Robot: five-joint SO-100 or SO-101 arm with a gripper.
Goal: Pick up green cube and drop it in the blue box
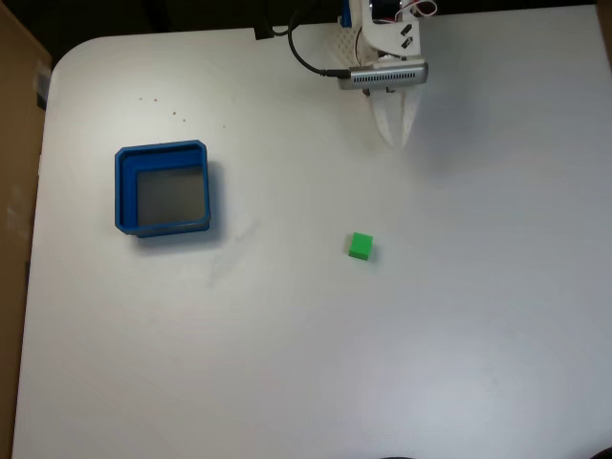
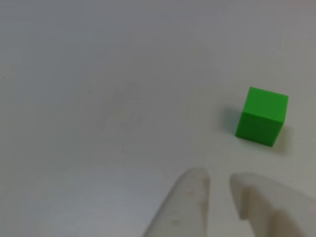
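Observation:
The green cube [image 1: 360, 246] lies alone on the white table, right of centre in the fixed view. The blue box [image 1: 163, 188], a square tray with a grey floor, sits well to the cube's left and holds nothing. My gripper [image 1: 395, 140] hangs near the table's far edge, white fingers pointing toward the cube, well short of it. In the other view the cube [image 2: 261, 116] lies ahead and to the right of my gripper [image 2: 219, 178]. The fingertips are drawn together with only a thin slit between them, and nothing is held.
The white table [image 1: 306, 363] has a rounded far-left corner, with a brown surface [image 1: 14, 143] beyond its left edge. A black cable [image 1: 306, 53] runs by the arm's base at the far edge. Open tabletop lies between cube and box.

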